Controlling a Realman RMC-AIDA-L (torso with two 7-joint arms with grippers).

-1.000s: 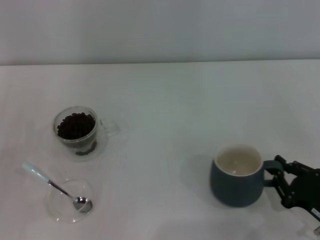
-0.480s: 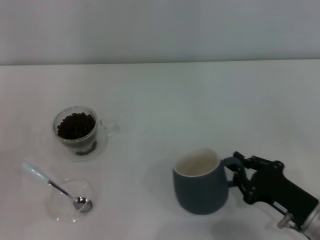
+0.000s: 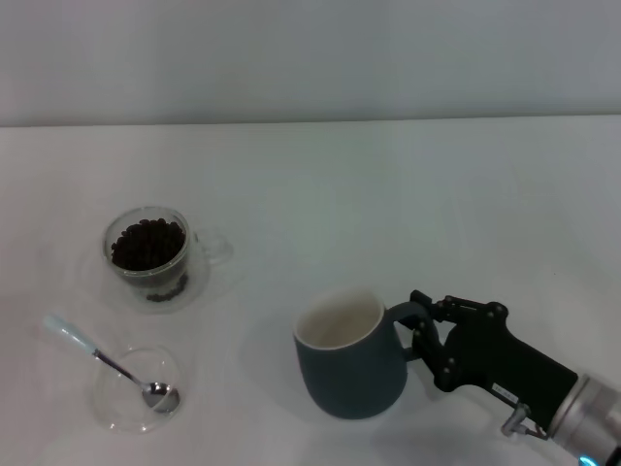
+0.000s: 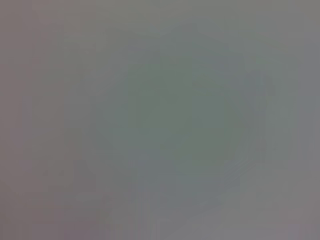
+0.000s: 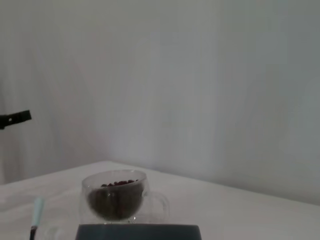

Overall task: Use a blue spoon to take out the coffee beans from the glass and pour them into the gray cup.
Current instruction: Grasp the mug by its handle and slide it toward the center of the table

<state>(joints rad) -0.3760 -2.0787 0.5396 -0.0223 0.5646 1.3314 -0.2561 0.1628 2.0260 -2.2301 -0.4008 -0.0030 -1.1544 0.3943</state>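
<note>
The gray cup (image 3: 351,353) is held tilted to the left near the front edge of the white table (image 3: 388,194), cream inside bare, its loop handle turned toward the right gripper (image 3: 424,335). The right gripper's black fingers are pinched together on that handle, one above and one below the loop; the arm runs off toward the front right corner. In the right wrist view only the cup's dark rim (image 5: 138,231) shows, at the near edge.

Beyond the cup from the gripper, well apart, sits the glass (image 3: 149,254), heaped with coffee beans (image 3: 147,243), its clear handle pointing back toward the cup's side. The wrist view shows the glass (image 5: 116,197) straight ahead of the rim, beans (image 5: 116,184) dark at its top.

The blue spoon (image 3: 109,360) lies untouched, farther from the gripper than the glass and nearer the front edge, metal bowl in a shallow clear dish (image 3: 136,391), pale handle tilted out over the dish rim.

Bare tabletop lies between cup and glass, and behind the gripper up to the wall.

The left gripper shows only as a black piece at the left edge of the right wrist view; the left wrist view is a featureless grey blur, possibly lens against a surface.
</note>
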